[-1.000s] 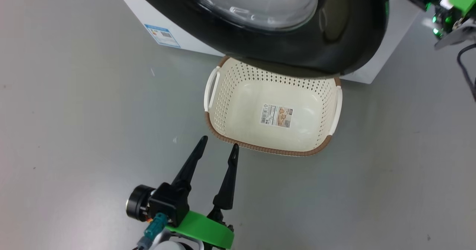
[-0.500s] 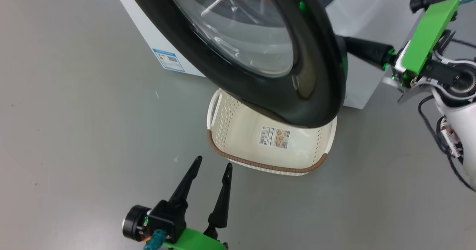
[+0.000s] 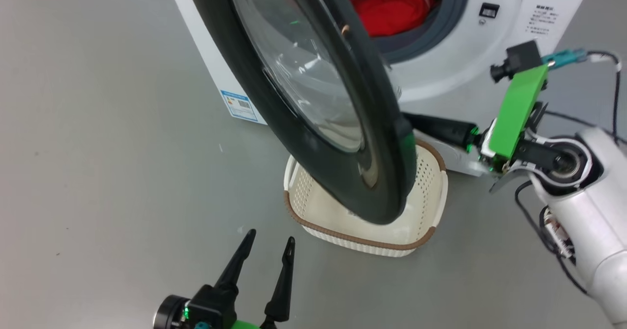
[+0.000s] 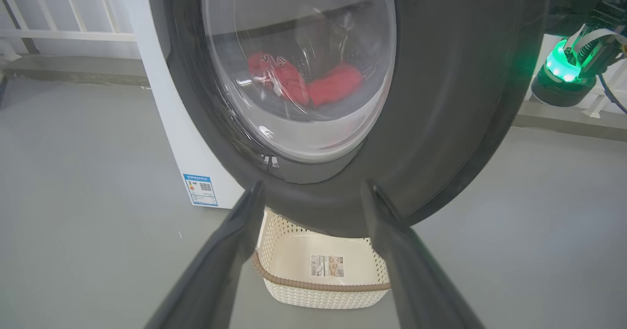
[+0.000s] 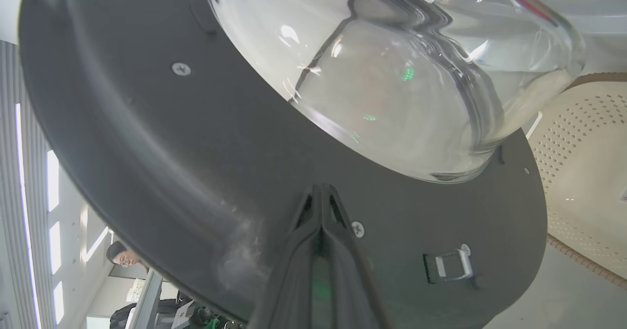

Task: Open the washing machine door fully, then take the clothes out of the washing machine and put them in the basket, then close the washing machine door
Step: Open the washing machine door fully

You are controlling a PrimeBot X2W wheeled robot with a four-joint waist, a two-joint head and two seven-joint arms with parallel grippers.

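Note:
The washing machine door (image 3: pixel 343 123) stands swung out from the white washing machine (image 3: pixel 509 6), at a slant to the head view. Red clothes (image 3: pixel 392 8) lie in the drum and also show through the door glass (image 4: pixel 303 82). The cream basket (image 3: pixel 431 192) sits on the floor under the door's lower rim. My right gripper (image 5: pixel 321 188) is shut, its tips against the door's black inner face (image 5: pixel 147 148); its fingers (image 3: pixel 441 129) reach behind the rim. My left gripper (image 3: pixel 271 237) hangs open and empty, short of the basket (image 4: pixel 323 282).
Grey floor spreads left and in front. A blue label (image 3: pixel 239 106) marks the machine's lower corner. The door latch (image 5: pixel 453 265) sits near my right fingers. A person (image 5: pixel 120 258) shows past the door's edge. White railing (image 4: pixel 73 30) runs behind the machine.
The door has swung further out, from facing the camera to a steeper slant, with my right gripper behind it. The head camera has shifted, bringing the drum and clothes into view. Left gripper stays open.

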